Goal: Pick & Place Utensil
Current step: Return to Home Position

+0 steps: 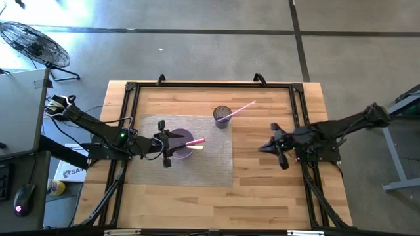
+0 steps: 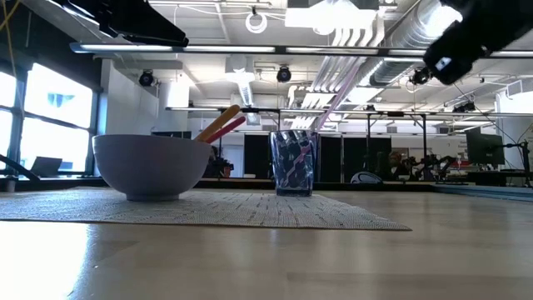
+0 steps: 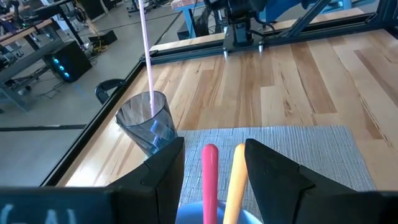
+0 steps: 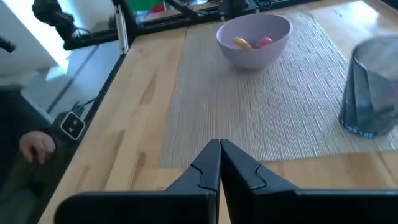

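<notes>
A lavender bowl (image 1: 182,149) (image 2: 150,167) (image 4: 254,40) stands on a grey placemat (image 1: 210,164). A pink utensil (image 3: 209,177) and an orange utensil (image 3: 235,180) lean on its rim, handles sticking out. A clear blue-tinted cup (image 1: 222,117) (image 3: 146,124) (image 2: 293,162) stands at the mat's far edge with a long pale pink utensil (image 1: 243,108) (image 3: 146,56) leaning in it. My left gripper (image 3: 214,162) (image 1: 167,147) hovers open above the bowl, one finger on either side of the two handles. My right gripper (image 4: 219,155) (image 1: 272,145) is shut, above bare wood to the mat's right.
A black frame rail (image 1: 210,85) runs round the tabletop. Bare wood (image 1: 262,190) lies to the mat's right and near side. A person's hand (image 4: 34,146) shows beyond the table edge in the right wrist view. A fan (image 1: 33,42) stands on the floor.
</notes>
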